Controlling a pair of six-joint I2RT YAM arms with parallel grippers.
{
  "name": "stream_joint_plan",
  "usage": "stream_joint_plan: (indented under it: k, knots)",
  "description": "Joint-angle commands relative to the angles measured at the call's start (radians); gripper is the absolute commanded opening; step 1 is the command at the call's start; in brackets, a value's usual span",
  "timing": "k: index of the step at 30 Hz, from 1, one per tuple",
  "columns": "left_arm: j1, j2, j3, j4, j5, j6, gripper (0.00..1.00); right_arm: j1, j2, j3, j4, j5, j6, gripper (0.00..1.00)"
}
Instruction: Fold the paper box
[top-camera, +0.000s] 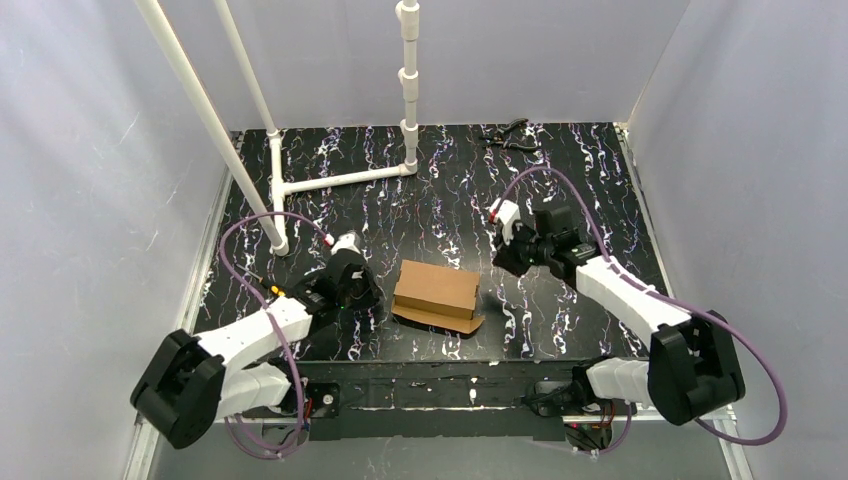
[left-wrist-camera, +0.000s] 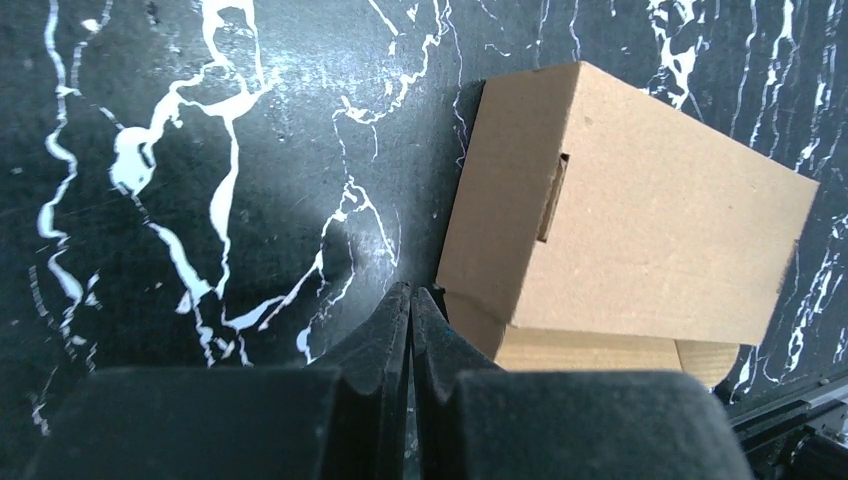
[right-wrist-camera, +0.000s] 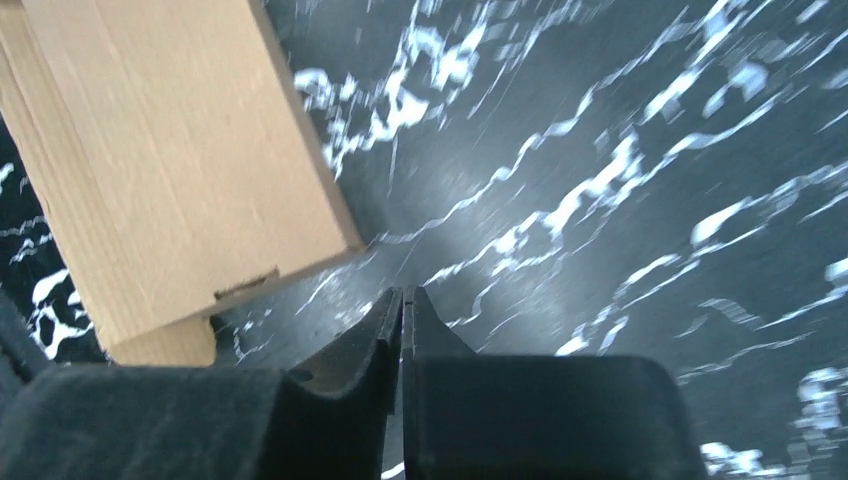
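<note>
The paper box is plain brown cardboard, folded into a small rectangular shape, lying on the black marbled table between the two arms, with a flap sticking out flat along its near side. My left gripper sits just left of the box, shut and holding nothing. In the left wrist view its tips meet right beside the box's near corner. My right gripper hovers to the right of the box, apart from it. In the right wrist view its fingers are pressed together, empty, with the box at upper left.
A white pipe frame stands at the back left, with a slanted pole reaching its foot at the table's left. A small dark tool lies at the far edge. Grey walls close in at the left, right and back.
</note>
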Motion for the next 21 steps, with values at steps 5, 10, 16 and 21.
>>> stream_joint_plan:
  k: [5, 10, 16, 21]
  knots:
    - [0.007, 0.172, 0.062, 0.119, 0.051, 0.040, 0.00, 0.008, 0.128, -0.034, 0.013, 0.002, 0.127, 0.02]
    - [0.007, 0.222, 0.074, 0.150, 0.082, 0.044, 0.00, 0.043, 0.185, -0.037, 0.047, -0.013, 0.165, 0.01]
    - [0.007, 0.235, 0.052, 0.183, 0.154, 0.024, 0.00, 0.125, 0.279, 0.052, 0.035, 0.033, 0.169, 0.01]
    - [0.008, 0.193, 0.011, 0.194, 0.161, -0.009, 0.00, 0.171, 0.378, 0.174, -0.027, 0.059, 0.115, 0.01]
